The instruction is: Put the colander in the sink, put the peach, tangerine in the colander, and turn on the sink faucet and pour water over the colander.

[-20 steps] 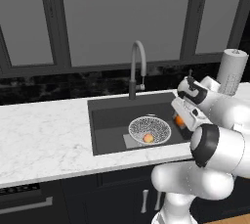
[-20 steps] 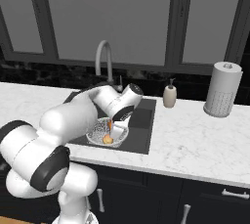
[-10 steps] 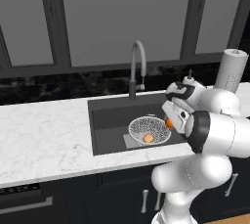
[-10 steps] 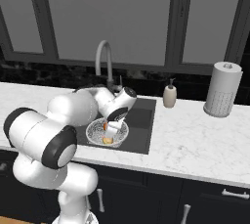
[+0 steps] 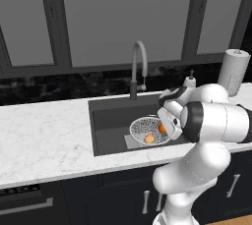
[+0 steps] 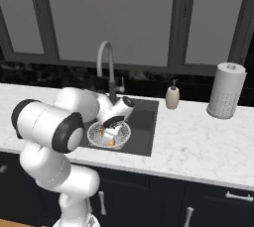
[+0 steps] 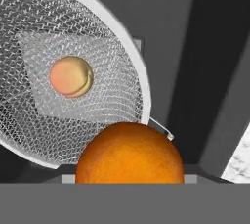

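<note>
Jaws clamped on tangerine (image 7: 129, 153) above colander (image 7: 58, 115) rim — early release risks it bouncing off, missing peach (image 7: 71, 76) — into sink (image 5: 110, 121).

Arm has folded in tighter over the sink (image 5: 106, 121), elbow swung toward the base. Claw (image 5: 166, 126) with the tangerine (image 5: 162, 128) has come down from the right rim to just over the colander (image 5: 142, 128), by its right edge. Peach (image 5: 149, 139) now mostly blocked inside it in the right base view.
</note>
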